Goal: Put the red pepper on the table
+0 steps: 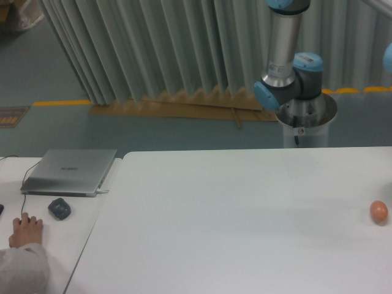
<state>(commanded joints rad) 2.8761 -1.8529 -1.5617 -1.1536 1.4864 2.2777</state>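
The large white table [233, 220] fills the lower middle and right of the camera view. The red pepper is not in view. The gripper is not in view either; only the arm's base [305, 119] and a blue-capped joint [288, 76] show behind the table's far edge, with the arm running up out of the top of the frame.
A small orange egg-shaped ball [379, 212] lies near the table's right edge. A narrower white desk at left carries a closed grey laptop [68, 171] and a dark mouse [59, 209]. A person's hand [26, 229] rests on that desk. A curtain hangs behind.
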